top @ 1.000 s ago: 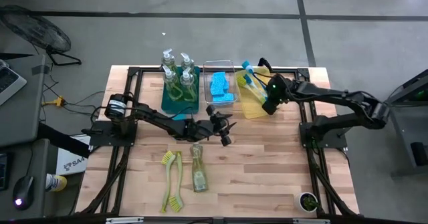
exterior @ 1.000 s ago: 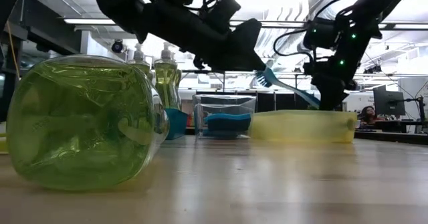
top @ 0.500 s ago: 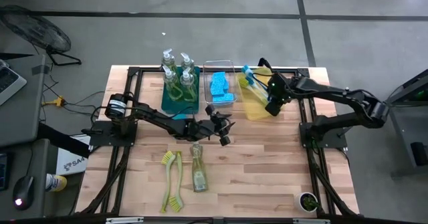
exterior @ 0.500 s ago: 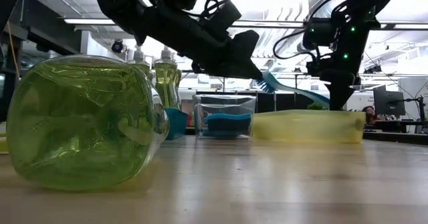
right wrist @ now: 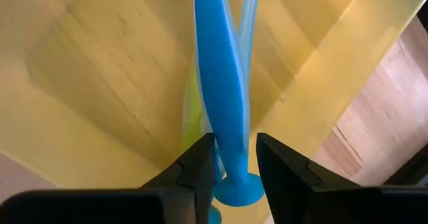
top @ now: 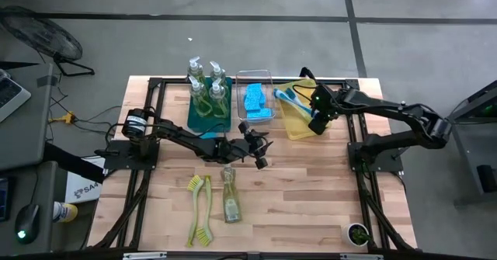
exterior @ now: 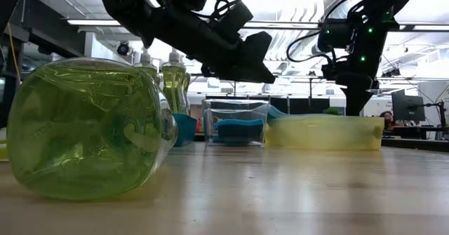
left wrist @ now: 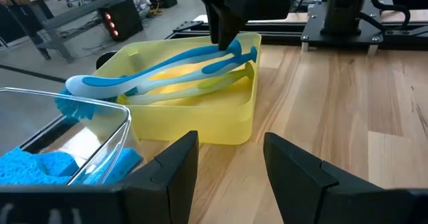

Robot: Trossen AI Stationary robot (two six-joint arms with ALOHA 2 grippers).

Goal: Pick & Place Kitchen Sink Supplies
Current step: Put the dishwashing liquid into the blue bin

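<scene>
Two claws: right claw [right wrist: 231,167] loosely straddles a blue brush [right wrist: 221,83], mostly hidden by the yellow bin [exterior: 323,132]; left claw [left wrist: 227,158] open.

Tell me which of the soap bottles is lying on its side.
The soap bottle alone on the bare table near the front edge, beside the two yellow-green brushes. The other bottles stand upright in the teal bin.

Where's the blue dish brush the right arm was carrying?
The blue dish brush lies in the yellow bin at the table's far right, bristle head over the rim towards the clear bin. The right hand is above its handle end.
</scene>
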